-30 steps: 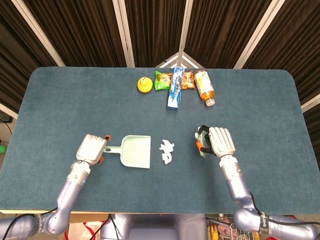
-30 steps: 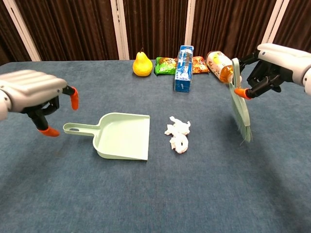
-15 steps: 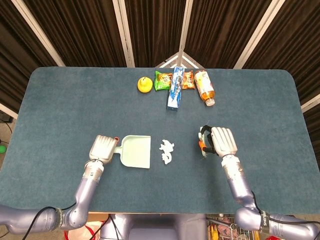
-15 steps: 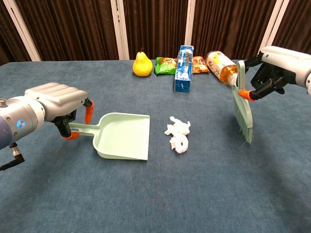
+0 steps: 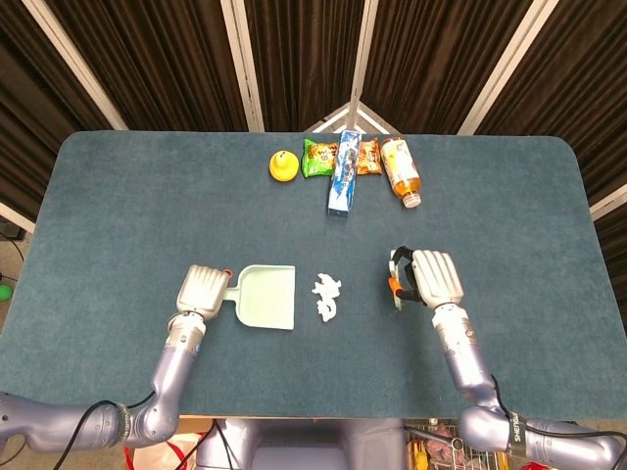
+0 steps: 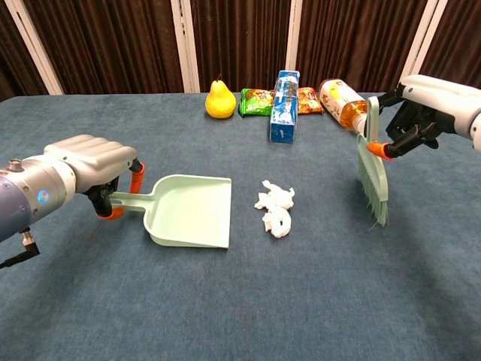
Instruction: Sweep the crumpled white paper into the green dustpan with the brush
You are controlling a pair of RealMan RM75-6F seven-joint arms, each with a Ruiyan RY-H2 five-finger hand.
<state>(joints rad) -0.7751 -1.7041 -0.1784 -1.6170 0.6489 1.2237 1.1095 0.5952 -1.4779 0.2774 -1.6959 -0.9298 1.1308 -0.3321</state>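
Item: green dustpan [image 6: 190, 210], table centre-left, mouth open toward 3 o'clock.
Change: left hand [image 6: 92, 164] has come in from 9 o'clock over the past second and now sits over the handle; fingers appear wrapped round it, though the palm hides the contact, so the grasp is probable, not certain.

Item: crumpled white paper [image 6: 274, 208], two pieces just off the pan's mouth at 3 o'clock, not touching it, unmoved.

Item: brush [image 6: 372, 171], clasped upright in right hand [image 6: 421, 113], bristles down, well apart from the paper at 3 o'clock; it has edged slightly.

Reading: pan likely secured; the sweep toward 9 o'clock has not yet begun.
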